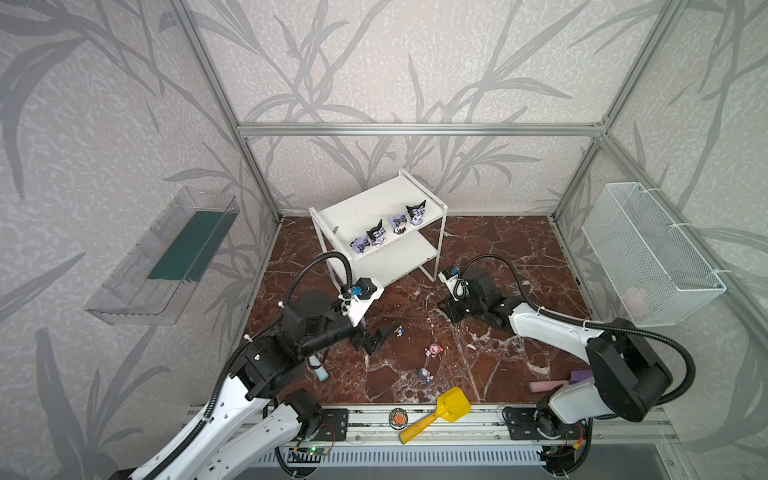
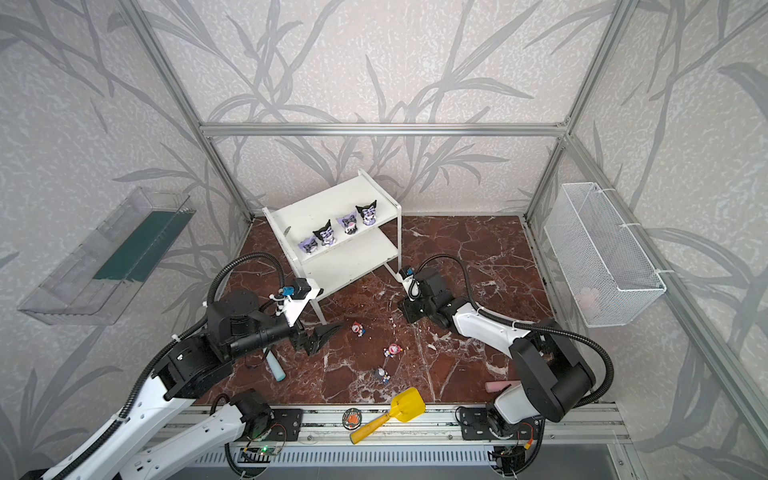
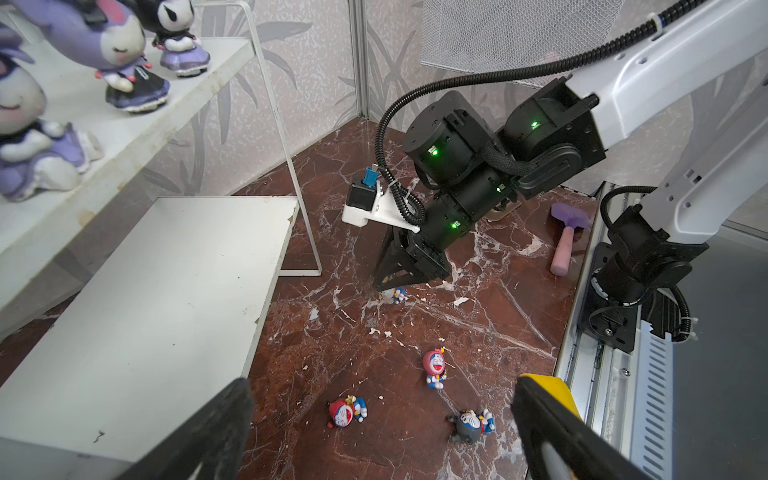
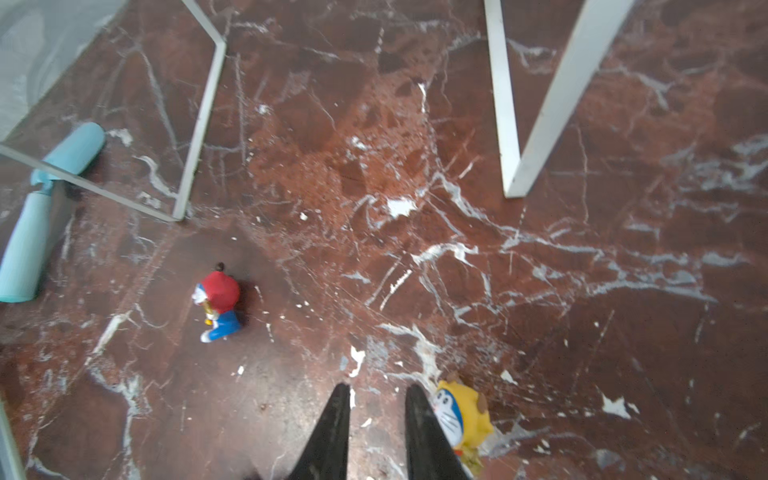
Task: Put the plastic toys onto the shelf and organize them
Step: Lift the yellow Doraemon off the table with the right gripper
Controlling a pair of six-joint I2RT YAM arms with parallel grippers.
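half done: four purple toys (image 1: 376, 235) on shelf (image 1: 365, 208) top, four small toys (image 1: 433, 350) on floor (image 1: 498, 257) in front; left gripper (image 3: 382, 380) gaping, right gripper (image 4: 377, 388) slightly apart, empty, beside yellow toy (image 4: 461, 411)

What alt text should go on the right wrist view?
The right claw, slightly open with nothing between its fingers, points down at the red marble floor, and a yellow-headed toy lies just outside one finger. A red-headed toy lies farther off, with the white legs of the shelf and a teal cylinder beyond.
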